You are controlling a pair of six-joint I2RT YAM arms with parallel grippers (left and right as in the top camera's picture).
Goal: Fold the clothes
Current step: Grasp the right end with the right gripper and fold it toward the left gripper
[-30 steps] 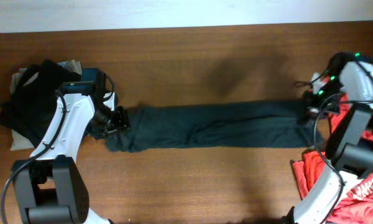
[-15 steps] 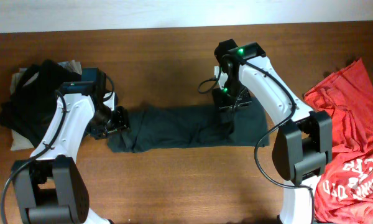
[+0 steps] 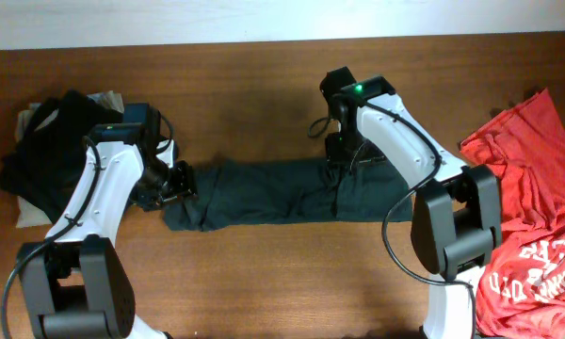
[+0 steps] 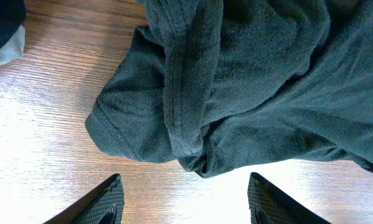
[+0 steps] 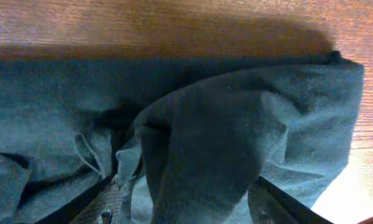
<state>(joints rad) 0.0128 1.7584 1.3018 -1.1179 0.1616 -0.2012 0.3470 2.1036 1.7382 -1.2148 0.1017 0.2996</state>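
A dark grey-green shirt [image 3: 273, 193] lies bunched in a long strip across the middle of the wooden table [image 3: 264, 282]. Its right end is doubled back over itself. My left gripper [image 3: 182, 181] sits at the strip's left end. In the left wrist view it [image 4: 185, 180] is open over bare wood, with the shirt's ribbed edge [image 4: 186, 93] just ahead of the fingers. My right gripper [image 3: 344, 158] hovers over the doubled part. In the right wrist view it [image 5: 185, 186] stands open, and a loose hump of the shirt [image 5: 205, 124] rises between its fingers.
A heap of black and beige clothes [image 3: 47, 151] lies at the left edge behind the left arm. A red shirt [image 3: 527, 217] with white print is spread at the right edge. Bare wood shows in front of and behind the strip.
The right arm carried the shirt's right end from the far right to the middle, doubling it over, then opened its jaws. The red shirt is now uncovered. The left arm has not moved.
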